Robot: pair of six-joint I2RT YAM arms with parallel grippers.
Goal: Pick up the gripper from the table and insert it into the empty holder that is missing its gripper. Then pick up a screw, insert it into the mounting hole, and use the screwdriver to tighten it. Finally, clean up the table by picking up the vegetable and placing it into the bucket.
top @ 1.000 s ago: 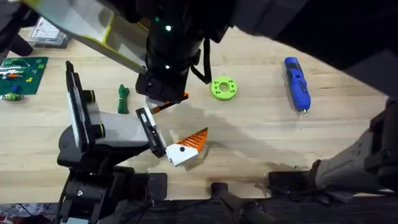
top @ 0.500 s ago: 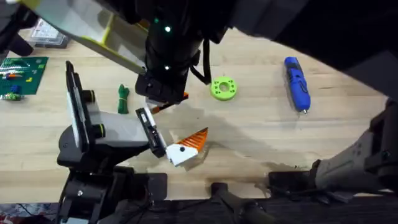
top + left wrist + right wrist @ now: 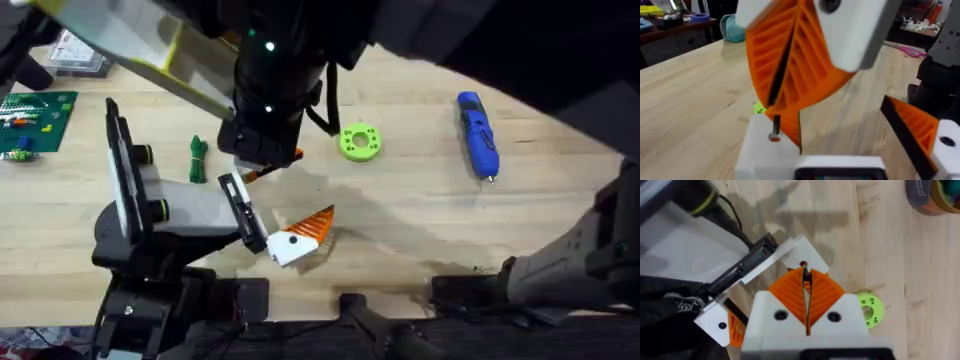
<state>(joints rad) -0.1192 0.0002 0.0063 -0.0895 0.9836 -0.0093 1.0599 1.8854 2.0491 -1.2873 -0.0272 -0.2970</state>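
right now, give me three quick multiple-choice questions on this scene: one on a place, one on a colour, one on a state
1. In the overhead view, where is the screwdriver?
A. lying on the table, to the right of the holed disc
B. standing in the bucket
C. held in a gripper

2. What colour is the holed disc?
A. blue
B. lime green
C. orange

3. What state is the right gripper in?
A. wide open, holding nothing
B. shut on the vegetable
C. shut on a screw

Answers:
1 A: it lies flat on bare wood, with nothing gripping it.
2 B: it is bright lime in both the overhead and right wrist views.
3 C: the orange pads are pressed together with the thin screw sticking out between them.
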